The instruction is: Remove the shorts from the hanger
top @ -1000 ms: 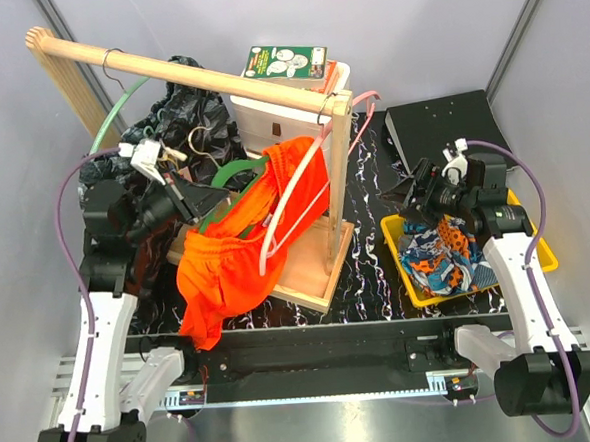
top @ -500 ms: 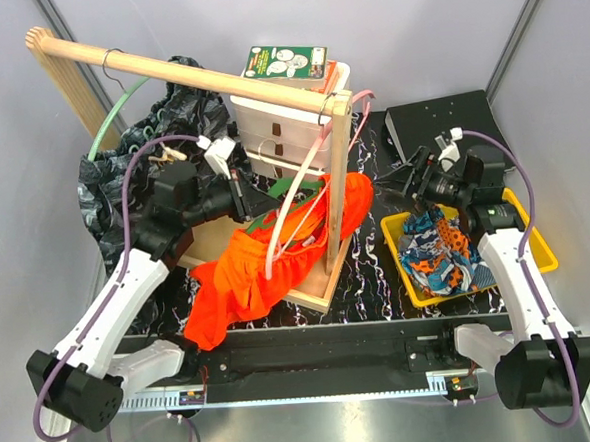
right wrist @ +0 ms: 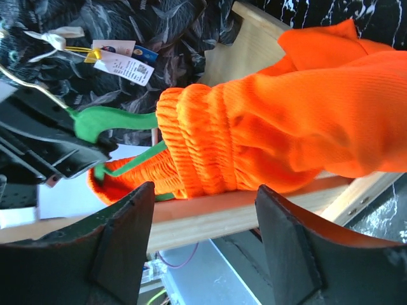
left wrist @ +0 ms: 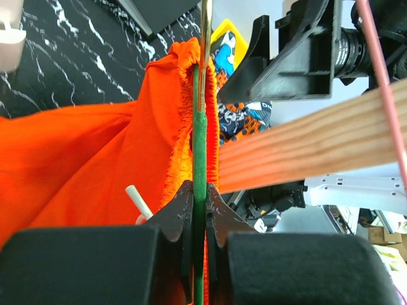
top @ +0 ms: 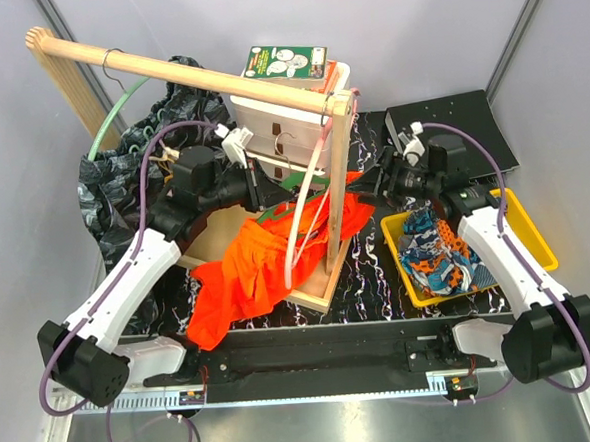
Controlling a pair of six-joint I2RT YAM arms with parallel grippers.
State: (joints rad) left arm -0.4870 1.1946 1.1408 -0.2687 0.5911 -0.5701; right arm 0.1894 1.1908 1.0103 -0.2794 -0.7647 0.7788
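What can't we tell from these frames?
Right wrist: whether fingers of the right gripper touch the orange shorts; depth unclear.
Left wrist: how far the green hanger runs inside the shorts; cloth covers it.
Right wrist: print on the tags; too small.

The green hanger [left wrist: 200, 133] disappears inside the left claw [left wrist: 199, 190], and the orange shorts [left wrist: 82, 165] run off-frame.

Orange shorts [top: 263, 268] on hanger [left wrist: 200, 146], patterned shorts [top: 439, 254] in tray [top: 540, 256], black plastic bag at left

Top view: high overhead, looking down on whole scene. Wrist views: close, opposed, sharing orange shorts [right wrist: 305, 114].
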